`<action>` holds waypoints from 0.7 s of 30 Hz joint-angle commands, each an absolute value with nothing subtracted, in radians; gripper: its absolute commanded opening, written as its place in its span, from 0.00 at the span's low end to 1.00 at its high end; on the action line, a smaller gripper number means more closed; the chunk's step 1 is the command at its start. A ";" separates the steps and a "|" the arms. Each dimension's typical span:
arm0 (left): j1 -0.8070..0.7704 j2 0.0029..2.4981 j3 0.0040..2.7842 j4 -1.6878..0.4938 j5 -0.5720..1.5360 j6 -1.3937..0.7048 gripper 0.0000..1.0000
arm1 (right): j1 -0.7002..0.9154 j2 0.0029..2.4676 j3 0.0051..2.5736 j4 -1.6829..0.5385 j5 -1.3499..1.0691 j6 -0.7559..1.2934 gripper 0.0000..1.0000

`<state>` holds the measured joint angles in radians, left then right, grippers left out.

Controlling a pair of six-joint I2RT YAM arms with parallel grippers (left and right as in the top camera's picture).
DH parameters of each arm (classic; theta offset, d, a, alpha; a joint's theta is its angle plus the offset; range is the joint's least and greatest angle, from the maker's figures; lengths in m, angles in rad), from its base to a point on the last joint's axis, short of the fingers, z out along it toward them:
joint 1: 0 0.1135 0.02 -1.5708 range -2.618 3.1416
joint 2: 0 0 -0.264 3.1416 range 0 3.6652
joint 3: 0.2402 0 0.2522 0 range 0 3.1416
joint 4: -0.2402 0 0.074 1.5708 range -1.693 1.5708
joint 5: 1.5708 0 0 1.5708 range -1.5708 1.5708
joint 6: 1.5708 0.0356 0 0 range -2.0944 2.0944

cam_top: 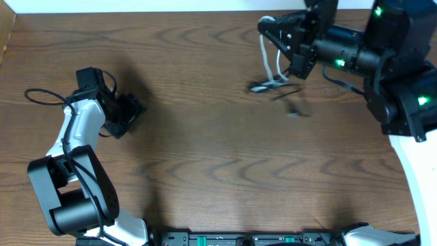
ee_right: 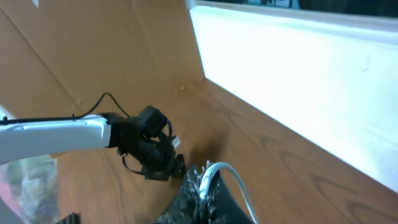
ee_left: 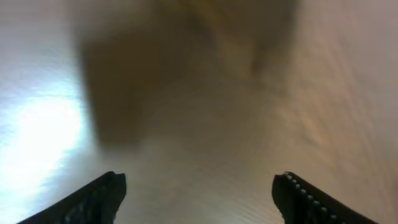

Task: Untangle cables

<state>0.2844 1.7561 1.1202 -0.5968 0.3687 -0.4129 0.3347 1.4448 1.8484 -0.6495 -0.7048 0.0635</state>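
My right gripper is at the far right of the table, raised and shut on the white cable. The cable hangs from it in loops down toward the wood. In the right wrist view the white cable arches out from between the shut fingers. A thin dark strand, perhaps the black cable, lies just below the white loops with small plug ends beside it; I cannot tell whether it is still tangled. My left gripper is at the left, low over the table. Its fingers are open and empty.
The wooden table spans the view, with a white wall edge along its far side. The left arm's own black wire loops near the left edge. The left arm shows in the right wrist view.
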 commanded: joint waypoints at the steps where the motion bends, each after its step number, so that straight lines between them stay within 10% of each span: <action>1: 0.282 1.758 1.114 -0.580 0.776 -0.260 0.85 | 0.335 1.461 1.850 -0.646 -0.686 0.074 0.01; 8: 0.258 1.758 1.114 -0.569 1.295 -0.311 0.86 | 0.353 1.470 1.850 -0.630 -0.699 0.074 0.01; 21: 0.048 1.758 1.114 -0.776 1.298 -0.451 0.86 | 0.357 1.471 1.850 -0.603 -0.698 0.074 0.01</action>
<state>0.0834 1.7561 1.1202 -0.7326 1.2625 -0.4313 0.3531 1.4746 1.8481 -0.6083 -0.6952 0.0681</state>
